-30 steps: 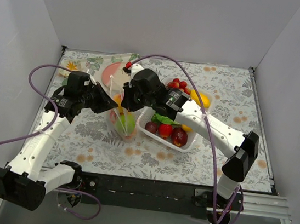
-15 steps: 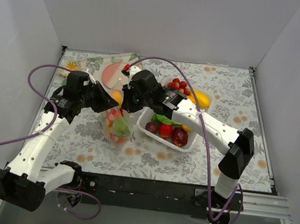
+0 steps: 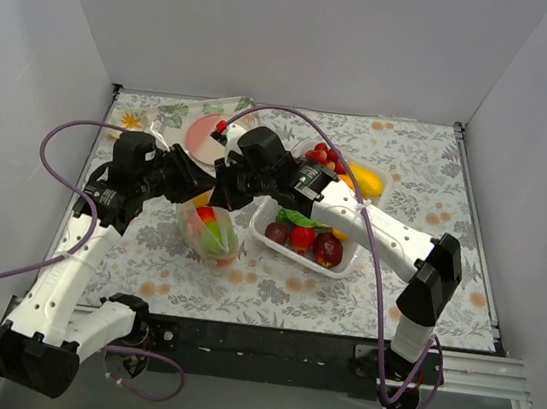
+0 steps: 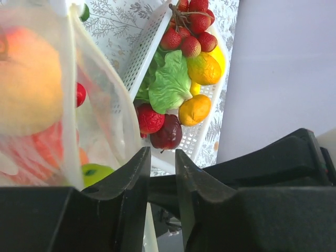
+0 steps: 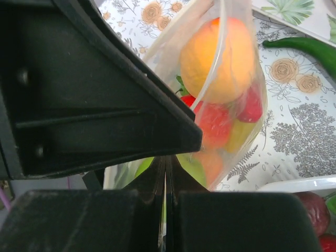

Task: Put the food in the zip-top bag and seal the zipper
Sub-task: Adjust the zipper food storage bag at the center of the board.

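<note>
The zip-top bag (image 3: 213, 237) hangs between my two grippers, holding an orange, red, yellow and green toy food. My left gripper (image 3: 192, 192) is opening at the bag's mouth edge; in the left wrist view (image 4: 161, 152) its jaws are apart with the clear film (image 4: 100, 105) beside them. My right gripper (image 3: 224, 194) is shut flat on the bag's edge (image 5: 165, 160), close against the left gripper. The zipper strip (image 5: 218, 58) curves across the bag (image 5: 231, 115) over the orange fruit. More food (image 3: 302, 236) lies in the white tray (image 3: 257, 225).
The tray (image 4: 140, 58) stands right of the bag with lychees, lettuce, lemons and plums. A pink-and-white plate (image 3: 202, 133) lies behind the grippers. A yellow fruit (image 3: 367, 182) sits at the back of the tray. A green vegetable (image 5: 310, 47) lies on the floral cloth.
The right gripper has shifted left and down together with the bag. The bag now hangs lower and more to the left, narrower at its mouth.
</note>
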`<move>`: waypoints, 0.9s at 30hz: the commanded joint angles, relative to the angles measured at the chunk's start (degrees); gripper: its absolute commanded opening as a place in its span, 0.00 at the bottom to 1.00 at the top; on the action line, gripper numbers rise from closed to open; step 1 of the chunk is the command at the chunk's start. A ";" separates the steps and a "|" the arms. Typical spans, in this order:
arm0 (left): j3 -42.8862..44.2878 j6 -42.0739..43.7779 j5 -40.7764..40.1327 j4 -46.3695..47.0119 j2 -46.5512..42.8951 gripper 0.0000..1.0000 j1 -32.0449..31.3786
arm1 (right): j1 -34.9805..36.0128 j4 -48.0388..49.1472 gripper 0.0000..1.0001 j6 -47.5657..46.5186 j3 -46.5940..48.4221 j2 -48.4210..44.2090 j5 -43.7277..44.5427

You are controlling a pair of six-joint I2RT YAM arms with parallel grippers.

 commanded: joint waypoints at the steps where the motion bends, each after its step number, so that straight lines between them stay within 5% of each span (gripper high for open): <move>1: 0.20 0.39 -1.34 2.07 0.37 0.27 0.07 | -0.62 2.43 0.01 -2.71 -1.27 -2.76 -2.08; 11: 11.60 -0.04 -10.12 -0.83 3.44 0.53 0.07 | -0.62 0.23 0.01 -4.39 0.13 -2.24 -1.73; 19: 19.27 -6.18 -26.47 -6.98 8.27 0.54 1.47 | -0.62 0.15 0.01 -4.65 -0.22 -2.76 -1.99; 24: 17.62 -8.22 -18.58 -3.76 11.53 0.56 11.03 | -0.62 0.41 0.01 -5.09 -1.54 -3.73 -2.52; 27: 14.45 -8.74 -3.93 0.73 13.72 0.54 20.77 | -0.45 1.02 0.01 -5.79 -2.68 -4.78 -2.96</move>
